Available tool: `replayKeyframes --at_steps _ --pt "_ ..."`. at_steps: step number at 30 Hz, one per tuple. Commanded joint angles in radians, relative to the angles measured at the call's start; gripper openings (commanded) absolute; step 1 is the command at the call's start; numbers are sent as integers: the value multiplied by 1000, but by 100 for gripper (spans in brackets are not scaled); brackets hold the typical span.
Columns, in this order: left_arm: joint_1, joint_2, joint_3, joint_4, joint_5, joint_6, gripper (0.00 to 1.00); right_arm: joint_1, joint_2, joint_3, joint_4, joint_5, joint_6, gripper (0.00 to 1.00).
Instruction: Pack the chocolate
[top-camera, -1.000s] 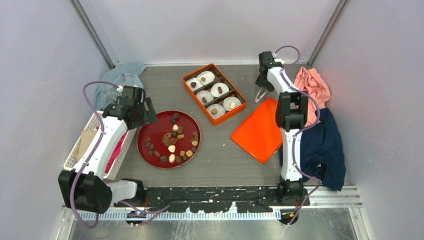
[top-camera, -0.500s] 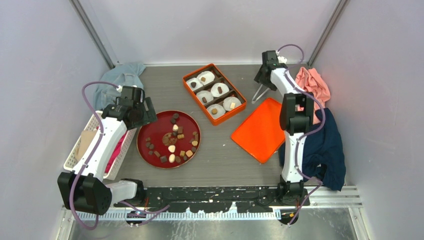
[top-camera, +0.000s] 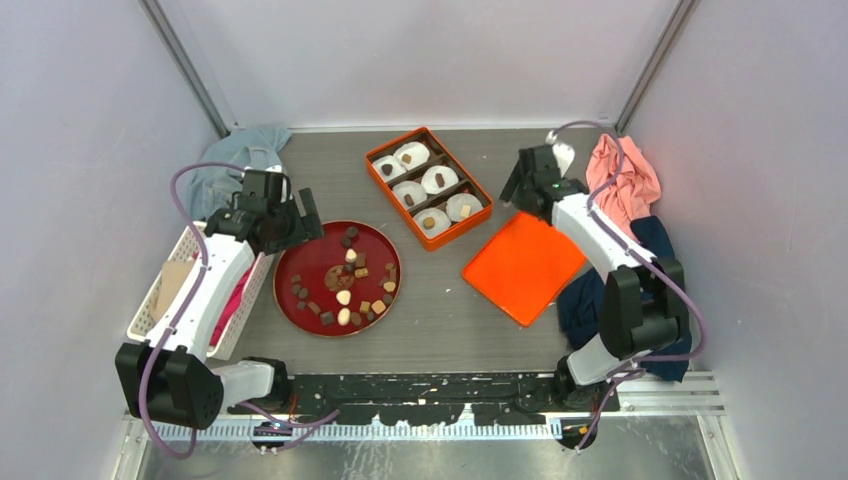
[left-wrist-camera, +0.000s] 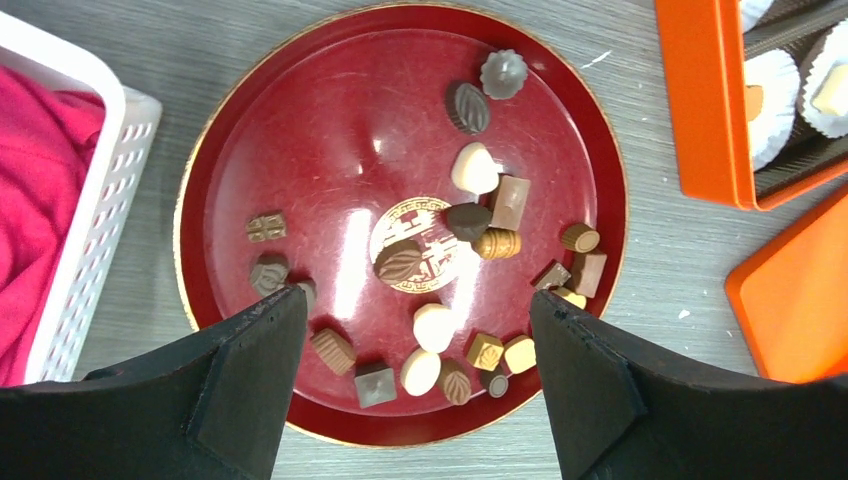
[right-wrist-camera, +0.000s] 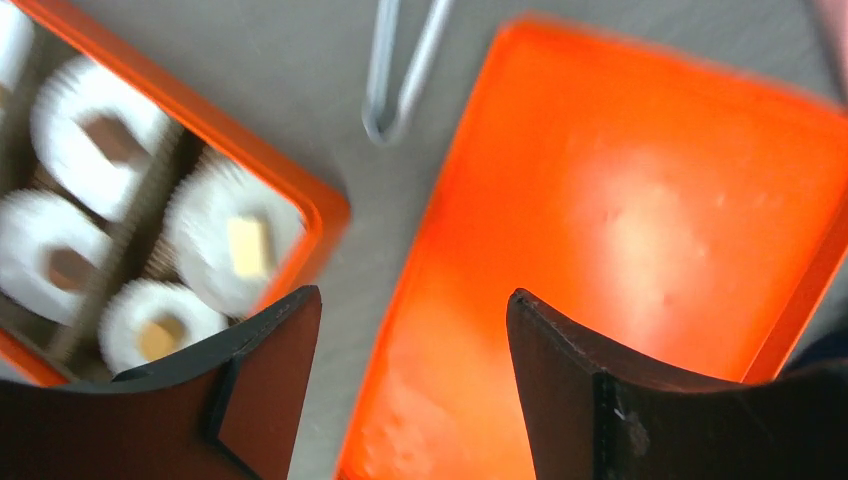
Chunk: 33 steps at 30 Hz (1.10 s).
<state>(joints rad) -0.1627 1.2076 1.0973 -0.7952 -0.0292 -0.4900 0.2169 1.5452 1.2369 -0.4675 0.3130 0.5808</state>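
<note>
Chocolate: bulk loose on red plate; six pieces in paper cups of orange box, lid off beside. Left tool, right tool: spread, empty

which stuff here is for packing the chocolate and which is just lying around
For the job: chocolate pieces, red plate, orange box, paper cups, orange lid, probably the tongs.
Lying about: white basket, blue-grey cloth, pink cloth, navy cloth.
</note>
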Motion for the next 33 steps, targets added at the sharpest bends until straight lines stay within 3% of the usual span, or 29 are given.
replayKeyframes --at_steps 1,13,18,22,29,33 --pt "-25 20 9 61 59 -17 82 47 42 -112 9 -21 52 73" --pt "-81 27 22 52 37 -38 82 55 197 -48 39 -86 55 64" --pt "-92 35 23 56 41 -47 82 57 356 47 13 -62 75 56" --pt "-93 26 25 44 37 -41 82 58 365 41 9 -42 95 43" --pt "-93 35 34 40 -1 -28 82 59 202 -33 -5 -62 97 3" --pt "-96 67 73 53 47 -26 82 65 32 -86 -46 -76 96 1"
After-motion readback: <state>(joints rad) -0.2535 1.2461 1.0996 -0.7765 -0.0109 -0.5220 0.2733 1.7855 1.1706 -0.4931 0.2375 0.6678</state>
